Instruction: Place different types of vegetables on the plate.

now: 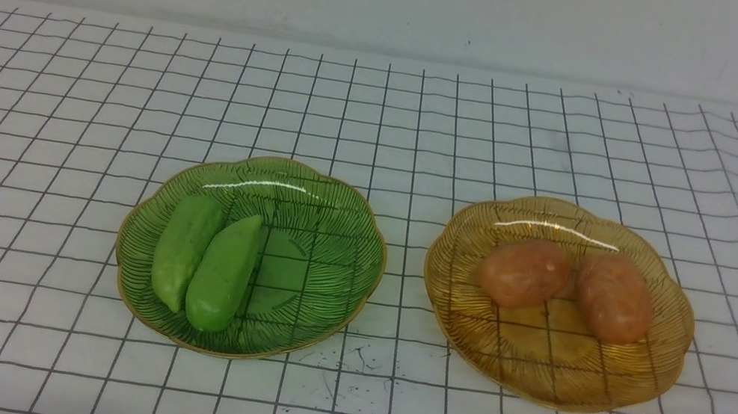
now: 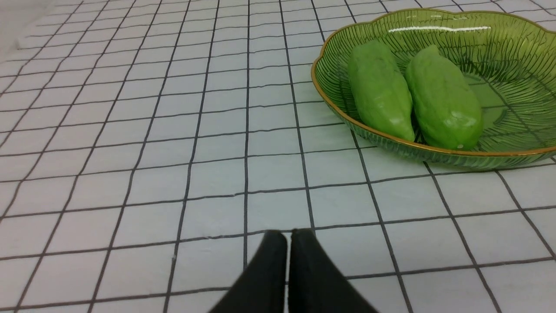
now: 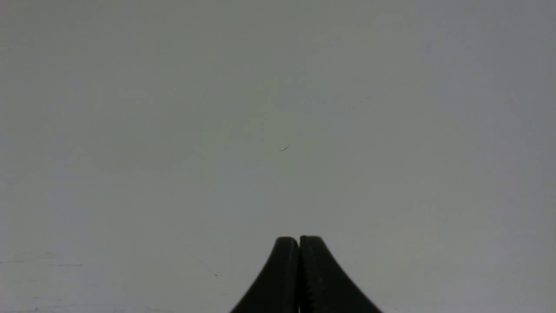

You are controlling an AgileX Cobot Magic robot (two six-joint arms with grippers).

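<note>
Gridded bench carries a green plate at centre-left with both cucumbers and an amber plate at centre-right with both potatoes, sorted by type, so neither plate is mixed; left hand and right hand are pressed together, empty.

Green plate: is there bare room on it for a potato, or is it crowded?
The green plate is bare on its half nearer the amber plate; the two cucumbers crowd the other half. The amber plate's near part is free; the two potatoes fill its far part.
</note>
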